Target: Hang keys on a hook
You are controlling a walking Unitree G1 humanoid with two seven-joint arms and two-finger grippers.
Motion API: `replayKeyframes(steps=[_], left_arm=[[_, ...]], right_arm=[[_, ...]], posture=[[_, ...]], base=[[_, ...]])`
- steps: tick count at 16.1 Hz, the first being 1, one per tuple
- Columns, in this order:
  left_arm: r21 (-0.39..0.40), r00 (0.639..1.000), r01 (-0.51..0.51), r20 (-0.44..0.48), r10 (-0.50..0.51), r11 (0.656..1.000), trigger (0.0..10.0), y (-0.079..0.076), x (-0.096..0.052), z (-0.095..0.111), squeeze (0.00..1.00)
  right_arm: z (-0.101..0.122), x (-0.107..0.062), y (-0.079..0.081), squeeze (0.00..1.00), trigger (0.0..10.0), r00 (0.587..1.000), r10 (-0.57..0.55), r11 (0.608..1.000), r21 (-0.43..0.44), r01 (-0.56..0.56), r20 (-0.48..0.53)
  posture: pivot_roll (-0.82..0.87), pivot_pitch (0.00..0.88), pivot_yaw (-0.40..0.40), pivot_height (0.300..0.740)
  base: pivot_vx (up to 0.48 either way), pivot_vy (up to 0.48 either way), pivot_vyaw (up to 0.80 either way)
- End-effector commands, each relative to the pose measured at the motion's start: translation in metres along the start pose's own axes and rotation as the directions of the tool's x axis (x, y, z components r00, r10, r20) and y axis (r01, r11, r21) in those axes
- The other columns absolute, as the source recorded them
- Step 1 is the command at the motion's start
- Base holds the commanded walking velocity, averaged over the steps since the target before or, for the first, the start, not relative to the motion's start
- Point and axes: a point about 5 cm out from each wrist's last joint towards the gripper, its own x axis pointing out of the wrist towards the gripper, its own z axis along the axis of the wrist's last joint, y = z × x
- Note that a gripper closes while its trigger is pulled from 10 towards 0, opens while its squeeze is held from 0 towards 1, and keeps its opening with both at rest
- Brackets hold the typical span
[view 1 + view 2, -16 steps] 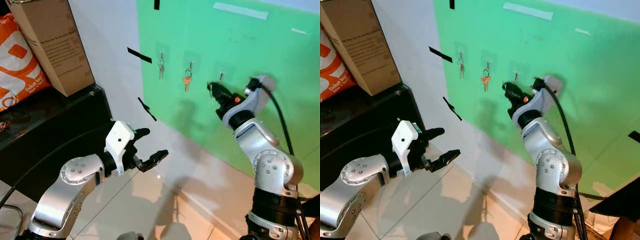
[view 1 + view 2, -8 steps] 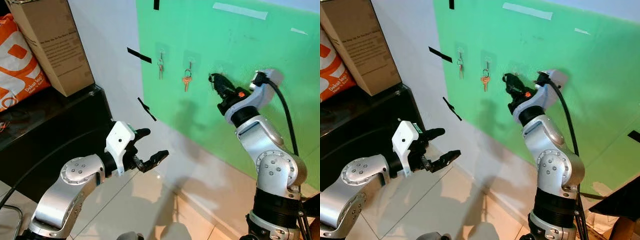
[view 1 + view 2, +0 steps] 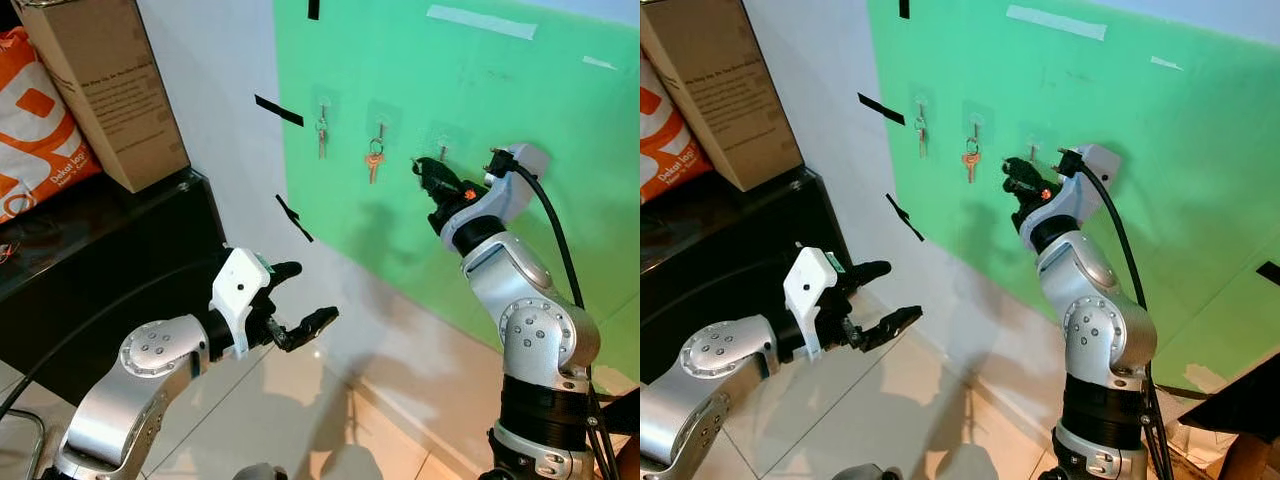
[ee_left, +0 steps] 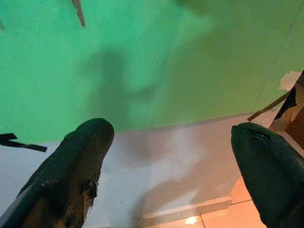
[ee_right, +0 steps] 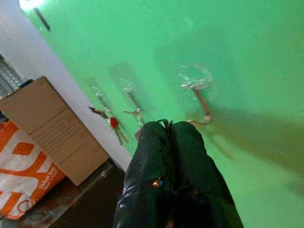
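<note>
Metal hook sits just beyond the closed right pincer

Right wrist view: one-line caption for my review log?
Right gripper, jaws closed, raised just short of the bare third hook on the green wall.

The right gripper presses its 2 fingers together, hiding whatever sits between them; only a thin wire loop peeks out. The orange bag and cardboard box are cut off at the picture's edges.
</note>
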Motion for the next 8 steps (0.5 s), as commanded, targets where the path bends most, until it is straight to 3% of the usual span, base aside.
replayKeyframes(steps=[1, 8], left_arm=[[0.012, 1.000, -0.009, 0.001, 0.009, 1.000, 10.0, -0.0004, -0.0033, 0.0018, 0.00], [0.009, 1.000, -0.013, -0.004, 0.013, 1.000, 10.0, -0.0001, -0.0054, 0.0017, 0.00]], right_arm=[[0.0046, 0.0029, 0.0018, 0.00, 10.0, 1.000, -0.002, 1.000, 0.005, 0.002, 0.021], [0.0081, 0.0020, -0.0005, 0.00, 10.0, 0.999, 0.012, 0.994, 0.108, -0.016, 0.041]], posture=[[0.04, 0.000, 0.019, 0.740], [0.04, 0.000, 0.020, 0.740]], base=[[0.000, 0.000, 0.00], [0.000, 0.000, 0.00]])
